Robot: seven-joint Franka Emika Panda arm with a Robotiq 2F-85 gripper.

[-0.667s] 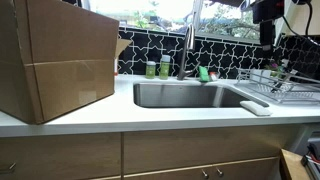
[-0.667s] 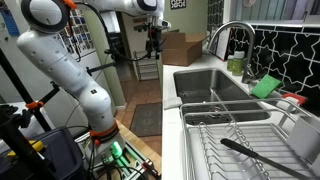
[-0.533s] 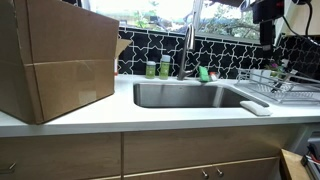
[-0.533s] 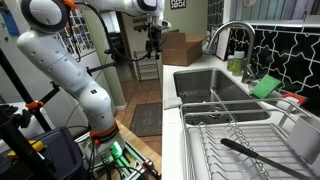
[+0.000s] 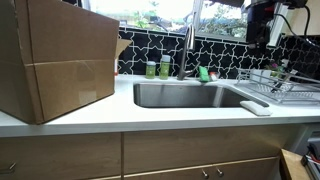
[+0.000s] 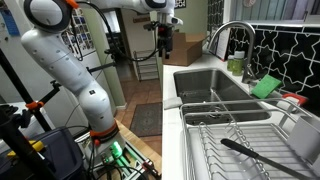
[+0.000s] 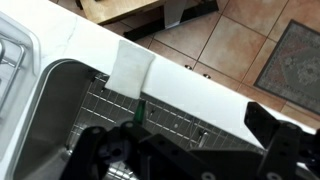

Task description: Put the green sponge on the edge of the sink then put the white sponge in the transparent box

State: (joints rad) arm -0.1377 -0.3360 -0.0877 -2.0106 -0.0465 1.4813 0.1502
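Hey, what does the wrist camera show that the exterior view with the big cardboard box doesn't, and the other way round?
Only the wrist view: the tiled floor and a rug beyond the counter. Only that exterior view: the cardboard box, the faucet, the green sponge beside it, two green containers and the dish rack. Both: the sink, the white sponge on its front edge, and the claw, seen open and empty in the wrist view.

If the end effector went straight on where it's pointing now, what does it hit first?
Likely the sink, just inside its front rim beside the white sponge; the end effector points straight down. Depth is unclear, so the counter edge could come first.
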